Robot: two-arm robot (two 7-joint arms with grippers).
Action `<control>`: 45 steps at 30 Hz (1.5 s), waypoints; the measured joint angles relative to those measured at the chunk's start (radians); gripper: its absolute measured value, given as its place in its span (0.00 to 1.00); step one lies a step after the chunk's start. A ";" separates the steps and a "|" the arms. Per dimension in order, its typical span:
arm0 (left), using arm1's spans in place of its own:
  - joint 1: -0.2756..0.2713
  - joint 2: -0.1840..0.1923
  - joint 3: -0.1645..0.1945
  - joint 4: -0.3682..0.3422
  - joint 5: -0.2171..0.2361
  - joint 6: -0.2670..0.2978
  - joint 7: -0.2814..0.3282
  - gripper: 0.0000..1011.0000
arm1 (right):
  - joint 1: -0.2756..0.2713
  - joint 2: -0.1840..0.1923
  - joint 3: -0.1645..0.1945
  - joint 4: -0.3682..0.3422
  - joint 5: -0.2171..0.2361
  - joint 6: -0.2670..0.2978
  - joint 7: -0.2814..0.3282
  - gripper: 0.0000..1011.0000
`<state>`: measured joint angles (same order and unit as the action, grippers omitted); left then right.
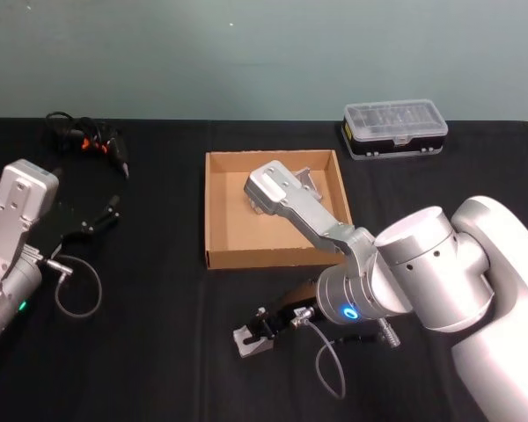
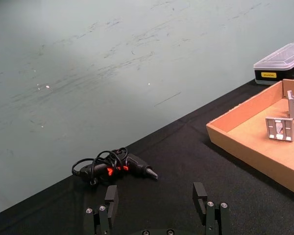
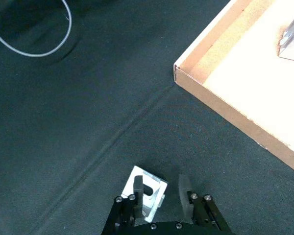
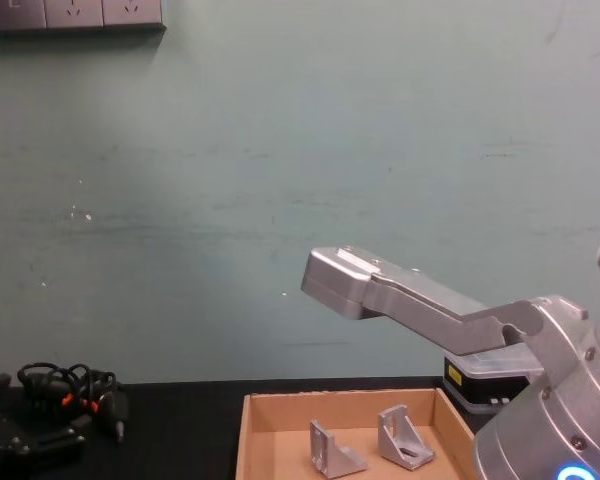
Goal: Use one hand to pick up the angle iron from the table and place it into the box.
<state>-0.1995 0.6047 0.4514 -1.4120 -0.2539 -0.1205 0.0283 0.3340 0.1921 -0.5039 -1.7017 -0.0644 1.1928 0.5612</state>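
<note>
The right gripper (image 1: 266,327) is down on the table (image 1: 158,352), its fingers spread around the angle iron (image 3: 148,192) but not squeezing yet. One finger is poking into the piece, the other is off to the side — if they close like that, it might twist or slip out. The box (image 1: 218,213) is near, with two angle irons already inside. Its low front wall is not in the way. The left gripper (image 2: 157,209) waits open, far off by a black cable bundle (image 2: 112,168).
</note>
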 joint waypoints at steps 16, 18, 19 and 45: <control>0.000 0.000 0.000 0.000 0.000 0.000 0.000 0.99 | 0.000 0.001 0.000 -0.001 0.000 0.000 -0.001 0.06; 0.000 0.000 0.000 0.000 0.000 0.000 0.000 0.99 | 0.000 0.001 0.000 -0.001 0.000 0.000 -0.001 0.06; 0.000 0.000 0.000 0.000 0.000 0.000 0.000 0.99 | 0.000 0.001 0.000 -0.001 0.000 0.000 -0.001 0.06; 0.000 0.000 0.000 0.000 0.000 0.000 0.000 0.99 | 0.028 -0.053 0.135 -0.088 -0.024 -0.079 -0.009 0.06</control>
<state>-0.1995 0.6047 0.4514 -1.4120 -0.2539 -0.1205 0.0282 0.3615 0.1387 -0.3690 -1.7895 -0.0881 1.1140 0.5518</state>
